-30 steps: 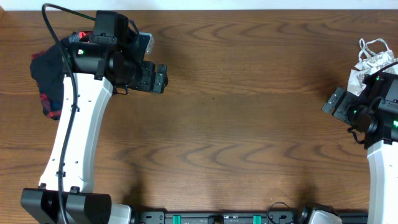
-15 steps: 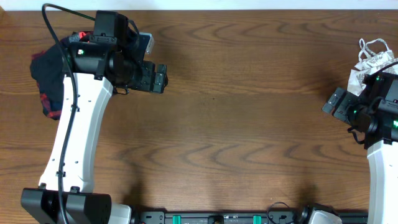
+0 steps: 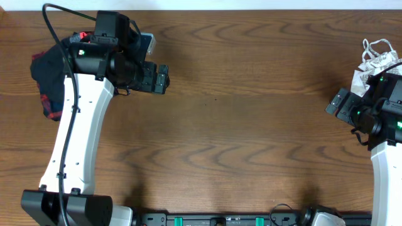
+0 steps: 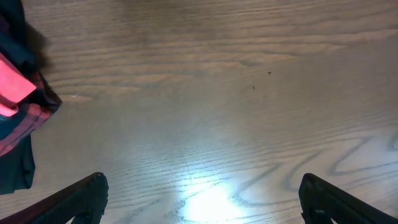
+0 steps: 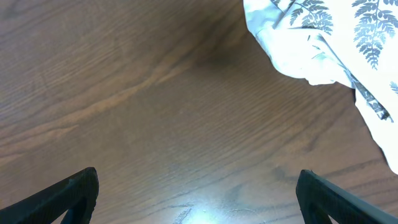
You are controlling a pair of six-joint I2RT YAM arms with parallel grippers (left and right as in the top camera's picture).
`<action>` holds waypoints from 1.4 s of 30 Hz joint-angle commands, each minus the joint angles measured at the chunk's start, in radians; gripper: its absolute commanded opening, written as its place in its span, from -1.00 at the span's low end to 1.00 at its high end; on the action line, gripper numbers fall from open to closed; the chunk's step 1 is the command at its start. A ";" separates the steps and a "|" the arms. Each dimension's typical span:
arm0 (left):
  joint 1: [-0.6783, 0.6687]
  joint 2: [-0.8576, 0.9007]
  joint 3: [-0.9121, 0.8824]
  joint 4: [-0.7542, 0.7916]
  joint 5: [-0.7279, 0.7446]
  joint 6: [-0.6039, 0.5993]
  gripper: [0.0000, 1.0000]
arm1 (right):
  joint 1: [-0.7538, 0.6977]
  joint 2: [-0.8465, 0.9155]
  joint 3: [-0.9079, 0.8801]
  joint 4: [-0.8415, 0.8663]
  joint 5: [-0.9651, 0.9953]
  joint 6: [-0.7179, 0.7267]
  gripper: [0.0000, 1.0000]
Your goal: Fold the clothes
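A dark bundle of clothes [image 3: 45, 81] with red-navy plaid showing lies at the table's far left, partly under my left arm. In the left wrist view its plaid edge [image 4: 25, 115] and a coral-red patch [image 4: 12, 90] sit at the left border. My left gripper [image 3: 160, 78] [image 4: 202, 205] hangs open over bare wood to the right of the bundle. A white leaf-print top [image 3: 370, 59] [image 5: 323, 43] lies at the far right edge. My right gripper [image 3: 339, 103] [image 5: 199, 202] is open over bare wood just left of it, touching nothing.
The wooden table [image 3: 251, 125] stretches between the two arms. The black arm-mount rail [image 3: 220, 220] runs along the front edge. A black cable [image 3: 63, 44] loops over the left arm and above the dark bundle.
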 commanded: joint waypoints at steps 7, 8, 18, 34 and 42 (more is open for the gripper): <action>-0.002 0.002 -0.002 0.001 -0.115 0.010 0.96 | -0.003 0.005 -0.001 -0.004 -0.011 0.004 0.98; -0.001 0.002 -0.002 0.010 -0.118 0.010 0.96 | -0.002 0.005 -0.001 -0.002 -0.018 0.004 0.98; 0.001 0.002 -0.002 0.161 -0.187 0.011 0.96 | 0.024 0.011 -0.005 0.073 -0.137 -0.044 0.99; 0.103 0.001 -0.006 0.172 -0.188 0.051 0.96 | 0.184 0.158 -0.010 0.201 -0.056 -0.116 0.99; 0.126 -0.107 -0.136 0.197 -0.164 0.054 0.96 | 0.294 0.009 -0.013 0.125 0.106 -0.108 0.99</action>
